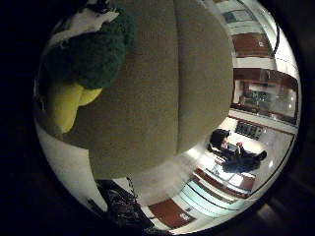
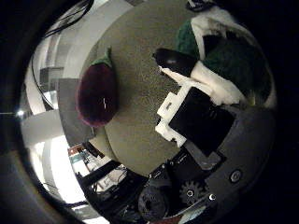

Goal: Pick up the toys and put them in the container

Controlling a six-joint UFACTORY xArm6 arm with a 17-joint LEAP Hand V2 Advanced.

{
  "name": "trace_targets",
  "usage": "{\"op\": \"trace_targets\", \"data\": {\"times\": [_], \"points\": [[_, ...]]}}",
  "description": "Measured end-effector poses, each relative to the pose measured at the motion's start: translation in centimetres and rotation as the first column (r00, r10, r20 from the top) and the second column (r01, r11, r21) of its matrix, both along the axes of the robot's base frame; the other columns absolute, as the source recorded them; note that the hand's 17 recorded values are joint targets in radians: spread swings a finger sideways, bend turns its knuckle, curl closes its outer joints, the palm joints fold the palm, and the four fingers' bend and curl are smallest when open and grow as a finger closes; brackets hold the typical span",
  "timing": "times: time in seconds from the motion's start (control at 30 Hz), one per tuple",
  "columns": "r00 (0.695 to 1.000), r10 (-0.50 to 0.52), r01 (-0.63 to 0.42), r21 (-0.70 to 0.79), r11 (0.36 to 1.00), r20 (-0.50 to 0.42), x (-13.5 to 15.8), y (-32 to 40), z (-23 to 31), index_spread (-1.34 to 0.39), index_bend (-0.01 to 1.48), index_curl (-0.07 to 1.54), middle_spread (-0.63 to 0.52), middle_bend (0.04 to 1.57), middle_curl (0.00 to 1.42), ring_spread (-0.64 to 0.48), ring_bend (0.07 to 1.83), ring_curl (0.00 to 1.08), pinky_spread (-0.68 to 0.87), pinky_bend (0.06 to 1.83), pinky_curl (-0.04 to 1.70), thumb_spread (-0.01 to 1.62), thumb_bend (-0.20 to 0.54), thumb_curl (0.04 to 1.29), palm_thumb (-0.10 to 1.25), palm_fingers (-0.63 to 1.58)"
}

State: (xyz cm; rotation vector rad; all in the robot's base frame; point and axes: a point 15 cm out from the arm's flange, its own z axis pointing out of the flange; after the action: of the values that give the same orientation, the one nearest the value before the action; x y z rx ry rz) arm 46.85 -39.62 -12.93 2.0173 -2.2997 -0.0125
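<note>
Fingers curl round the mallard duck plush, seemingly for lifting; eggplant toy waits near the surface's edge.

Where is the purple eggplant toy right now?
The eggplant toy lies on the round beige cushion, seen in the thumb side view, apart from the green duck toy that the hand reaches.

Dim, heavily curved pictures ringed in black; bright glare comes from distant room lights, while nearby things lie shadowed and soft.
</note>
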Motion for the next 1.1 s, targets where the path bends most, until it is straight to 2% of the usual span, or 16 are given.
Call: {"op": "trace_targets", "data": {"times": [0.13, 0.43, 0.57, 0.7, 0.87, 1.1], "points": [[1.0, -0.007, 0.007, -0.008, 1.0, 0.013, 0.0, -0.7, 0.4, -0.23, 1.17, 0.78, -0.13, 1.33, 0.7, -0.2, 1.4, 0.62, -0.18, 1.56, 0.44, 1.04, -0.011, 0.37, 0.82, 1.18], [0.996, -0.048, 0.052, -0.047, 0.998, 0.076, -0.8, -4.9, 2.9, -0.2, 1.21, 0.77, -0.1, 1.36, 0.69, -0.18, 1.44, 0.66, -0.16, 1.54, 0.54, 1.14, -0.011, 0.41, 0.95, 1.17], [0.991, -0.053, 0.064, -0.087, 0.994, 0.12, -0.4, -7.7, 7.4, -0.2, 1.22, 0.77, -0.1, 1.37, 0.68, -0.18, 1.44, 0.66, -0.16, 1.52, 0.57, 1.17, -0.012, 0.42, 0.96, 1.17], [0.993, -0.049, 0.059, -0.086, 0.995, 0.112, -0.4, -7.9, 9.8, -0.19, 1.22, 0.76, -0.1, 1.37, 0.68, -0.18, 1.44, 0.66, -0.17, 1.5, 0.6, 1.18, -0.013, 0.42, 0.96, 1.17], [0.99, -0.038, 0.054, -0.115, 0.992, 0.139, 0.5, -8.7, 15.8, -0.19, 1.23, 0.75, -0.1, 1.37, 0.67, -0.18, 1.44, 0.66, -0.17, 1.48, 0.64, 1.18, -0.014, 0.42, 0.96, 1.17], [0.987, -0.031, 0.041, -0.059, 0.997, 0.155, 0.9, -7.0, 21.3, -0.19, 1.23, 0.75, -0.1, 1.38, 0.67, -0.18, 1.44, 0.66, -0.18, 1.45, 0.69, 1.2, -0.011, 0.42, 0.96, 1.17]]}}
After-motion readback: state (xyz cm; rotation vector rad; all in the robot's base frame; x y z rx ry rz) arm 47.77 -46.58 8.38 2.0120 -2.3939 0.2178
